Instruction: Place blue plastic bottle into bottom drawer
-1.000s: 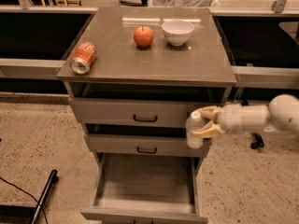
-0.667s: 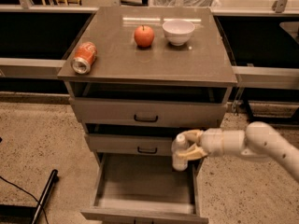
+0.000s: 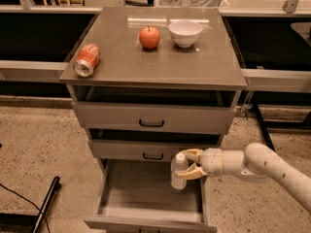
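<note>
Clearly the step in hand is the carry-over-and-lower stage: the gripper [image 3: 188,164] is clamped around the blue plastic bottle [image 3: 178,179], one yellowish finger above its shoulder and one across its body, with the white arm [image 3: 272,166] reaching in from 3 o'clock. The bottle stands upright, cap up, and hangs over the open bottom drawer [image 3: 141,195], toward the 2 o'clock part of its grey floor, near the right wall and just in front of the middle drawer [image 3: 153,152]. Whether its base touches the floor cannot be told; it looks a little above it.

On the cabinet top [image 3: 194,67] the red can [image 3: 87,59] lies on its side at 9 o'clock, and the apple [image 3: 149,37] and white bowl [image 3: 185,32] sit side by side toward 12 o'clock; none of them bears on this step.

The next move, by my reading, calls for a short straight descent until the base rests on the drawer floor, keeping clear of the right wall and the middle drawer's front, then a parting of the fingers and a withdrawal toward 3 o'clock without tipping the tall, slim bottle
</note>
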